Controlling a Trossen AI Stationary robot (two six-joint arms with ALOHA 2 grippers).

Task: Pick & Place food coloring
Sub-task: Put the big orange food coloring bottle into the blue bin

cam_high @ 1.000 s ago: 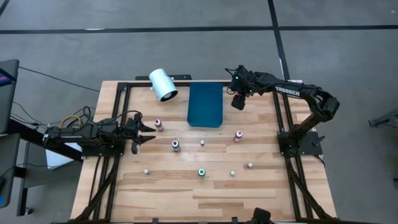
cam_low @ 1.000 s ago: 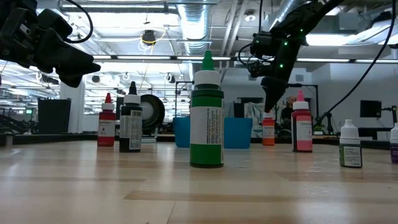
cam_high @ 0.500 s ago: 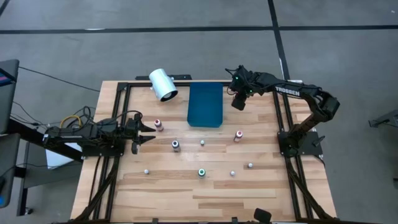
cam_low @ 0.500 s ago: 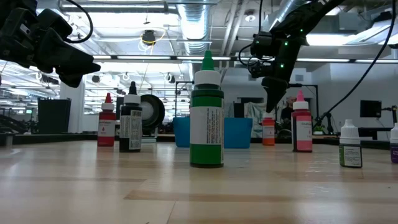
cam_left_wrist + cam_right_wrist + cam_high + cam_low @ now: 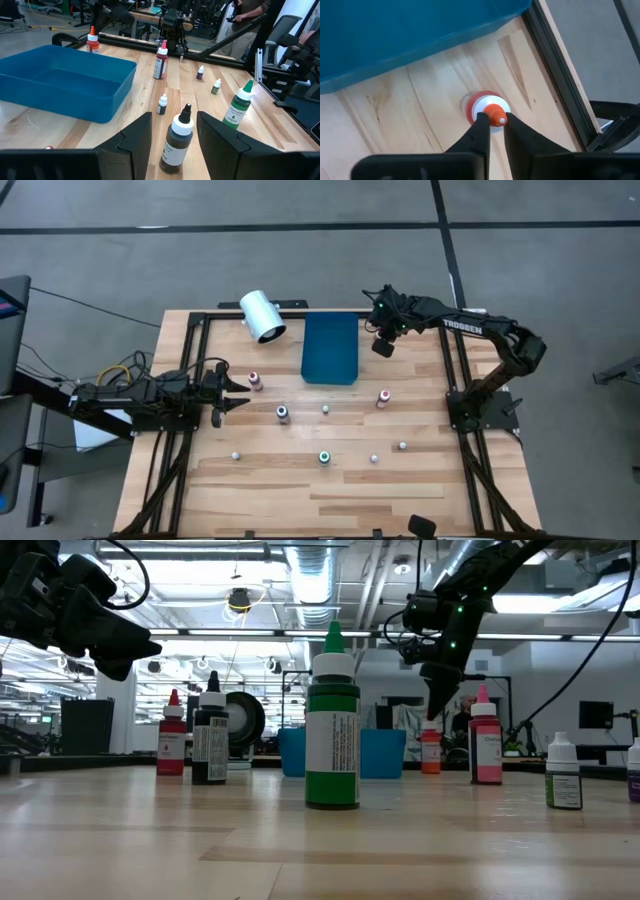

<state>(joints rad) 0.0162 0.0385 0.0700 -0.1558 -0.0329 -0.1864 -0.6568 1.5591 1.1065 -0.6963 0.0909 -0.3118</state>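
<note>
Several small food coloring bottles stand upright on the wooden table. An orange-tipped one (image 5: 487, 107) stands just right of the blue tray (image 5: 331, 347), and my right gripper (image 5: 492, 120) is shut on it from above; it shows in the low view as the orange bottle (image 5: 431, 750) under my right gripper (image 5: 437, 712). My left gripper (image 5: 232, 395) waits open at the table's left, with a dark bottle (image 5: 177, 137) in front of its fingers, untouched. My right gripper pinches the bottle's orange dropper tip (image 5: 496, 114) between its two fingertips. The fingers come steeply from above, slanting down. The bottle stands upright with its base on the table.
Green (image 5: 324, 457), pink (image 5: 383, 397), dark (image 5: 283, 413) and red (image 5: 254, 380) bottles and a few tiny ones are spread over the table's middle. A white cylinder (image 5: 262, 316) lies at the far left. A black frame rail (image 5: 560, 85) runs close by the orange bottle.
My right gripper has shut its fingers on the orange bottle's tip while staying in place. The bottle has not moved.
</note>
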